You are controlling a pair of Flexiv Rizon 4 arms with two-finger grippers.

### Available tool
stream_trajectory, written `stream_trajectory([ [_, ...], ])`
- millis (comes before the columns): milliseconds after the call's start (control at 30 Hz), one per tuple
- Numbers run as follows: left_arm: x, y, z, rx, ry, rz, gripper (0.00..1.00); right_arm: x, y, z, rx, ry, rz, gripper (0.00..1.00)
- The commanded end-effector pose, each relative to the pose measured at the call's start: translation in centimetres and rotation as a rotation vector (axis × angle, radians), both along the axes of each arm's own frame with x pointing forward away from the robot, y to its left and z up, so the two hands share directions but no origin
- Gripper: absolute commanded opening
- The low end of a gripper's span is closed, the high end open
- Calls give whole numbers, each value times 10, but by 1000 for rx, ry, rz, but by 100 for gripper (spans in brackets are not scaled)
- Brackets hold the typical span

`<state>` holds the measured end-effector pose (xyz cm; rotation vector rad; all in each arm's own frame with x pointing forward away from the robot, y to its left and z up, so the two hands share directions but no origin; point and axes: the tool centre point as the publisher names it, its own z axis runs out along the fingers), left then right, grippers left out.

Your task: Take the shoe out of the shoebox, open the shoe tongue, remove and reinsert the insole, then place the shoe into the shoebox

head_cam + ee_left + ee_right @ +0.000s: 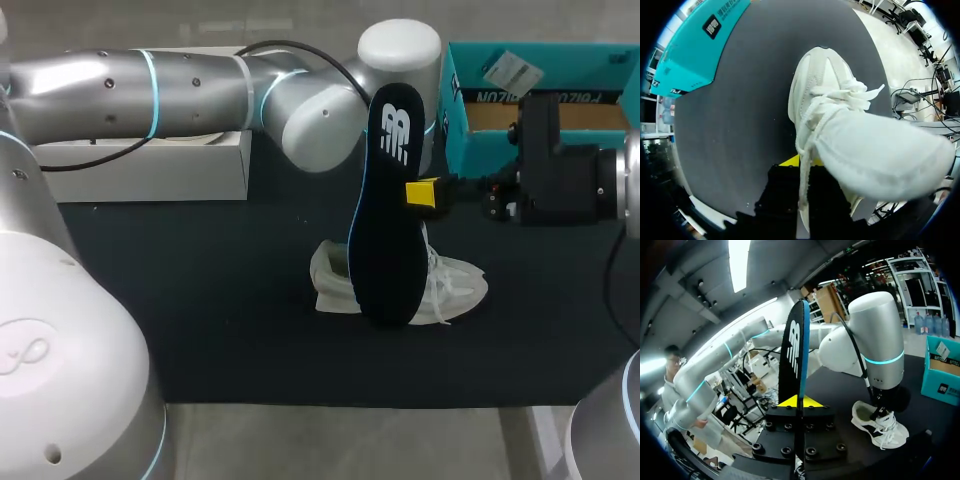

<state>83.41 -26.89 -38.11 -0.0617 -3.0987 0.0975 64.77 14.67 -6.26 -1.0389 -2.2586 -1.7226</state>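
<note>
Both were gripping: the right end effector [799, 401] pinched the insole [388, 210] upright near the shoe [455, 285], which the left end effector [802, 164] clamped on the counter [200, 300]. Reinsertion would best go toe-first, aligned with the opening.

Pretty clearly a robotics lab, since you've got 2 big silver metal robot arms with glowing blue ring lights [150, 85] hanging over a black matte worktable [200, 320], not exactly living room stuff.
</note>
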Motion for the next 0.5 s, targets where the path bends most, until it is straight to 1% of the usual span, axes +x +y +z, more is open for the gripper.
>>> stream_trajectory([
  [33,0,0,0,0,-1,0,0,-1,1,-2,0,-1,-4,0],
  [333,0,0,0,0,-1,0,0,-1,1,-2,0,-1,-4,0],
  [433,5,11,11,-5,-38,-49,0,-1,1,-2,0,-1,-4,0],
  [500,7,18,16,22,-35,-16,0,-1,1,-2,0,-1,-4,0],
])
